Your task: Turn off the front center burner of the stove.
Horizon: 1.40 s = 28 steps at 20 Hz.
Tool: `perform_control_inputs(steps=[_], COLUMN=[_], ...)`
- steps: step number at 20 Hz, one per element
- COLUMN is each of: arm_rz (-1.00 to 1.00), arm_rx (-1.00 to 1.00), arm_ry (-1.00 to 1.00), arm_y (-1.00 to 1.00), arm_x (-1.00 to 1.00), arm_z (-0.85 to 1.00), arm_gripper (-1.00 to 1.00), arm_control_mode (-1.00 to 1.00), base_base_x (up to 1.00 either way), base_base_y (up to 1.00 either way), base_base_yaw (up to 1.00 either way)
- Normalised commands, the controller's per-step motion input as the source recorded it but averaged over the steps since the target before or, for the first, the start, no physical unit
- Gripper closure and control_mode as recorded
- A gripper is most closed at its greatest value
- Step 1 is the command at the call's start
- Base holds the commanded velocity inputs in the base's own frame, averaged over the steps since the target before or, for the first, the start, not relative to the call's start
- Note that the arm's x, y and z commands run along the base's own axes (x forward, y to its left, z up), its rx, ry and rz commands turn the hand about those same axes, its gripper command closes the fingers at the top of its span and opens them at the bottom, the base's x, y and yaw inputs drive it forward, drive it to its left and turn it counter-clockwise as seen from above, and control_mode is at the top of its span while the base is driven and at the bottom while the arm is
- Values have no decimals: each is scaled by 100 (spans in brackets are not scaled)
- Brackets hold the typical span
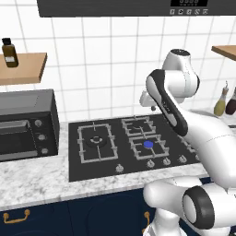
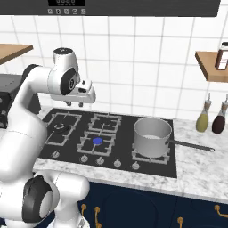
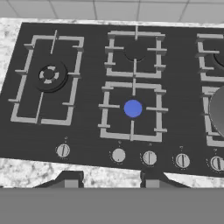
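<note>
**Still lit: blue disc glowing on the front center burner**

Plainly, the front center burner [image 3: 132, 109] shows a bright blue disc inside its small square grate, near the middle of the stove [image 1: 92, 173], in the row of grates closest to the knobs. Behind it sits a like small grate [image 3: 135, 52] with a dark head, and to the left lies the bigger grate [image 3: 48, 78] around a ringed burner. A row of silver knobs [image 3: 118, 155] runs along the near edge of the black glass, just ahead of the marble counter [image 2: 200, 173].

High above the cooktop hangs the gripper [image 2: 75, 104], well apart from every knob and grate, roughly over the front middle part of the glass. In the hand view its two dark fingertips [image 3: 70, 180] stand spread, with nothing between them.

On the right burner rests a steel pot [image 2: 152, 136], its long handle pointing right. Two bottles [image 2: 203, 120] stand on the counter beyond it. A dark toaster oven [image 1: 27, 126] sits left of the stove, under a wooden shelf [image 1: 25, 67] with a brown bottle [image 1: 9, 53].
</note>
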Motion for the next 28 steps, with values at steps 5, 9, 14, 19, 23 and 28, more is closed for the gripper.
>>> perform_control_inputs(steps=[5, 9, 14, 19, 23, 28], arm_rz=[0, -1, -2, 0, 0, 0], arm_rx=[1, 6, 5, 0, 0, 0], arm_ry=[0, 0, 8, 13, 12, 16], arm_y=[-10, -29, -35, 0, 4, 14], arm_x=[-15, -50, -46, -21, -4, 21], arm_z=[-15, -36, -68, -86, -82, -80], arm_gripper=[-100, -100, -100, -100, -100, -100], arm_control_mode=[-100, -100, -100, -100, -100, -100], base_base_x=[0, 0, 0, 0, 0, 0], base_base_y=[0, 0, 0, 0, 0, 0], base_base_yaw=[0, 0, 0, 0, 0, 0])
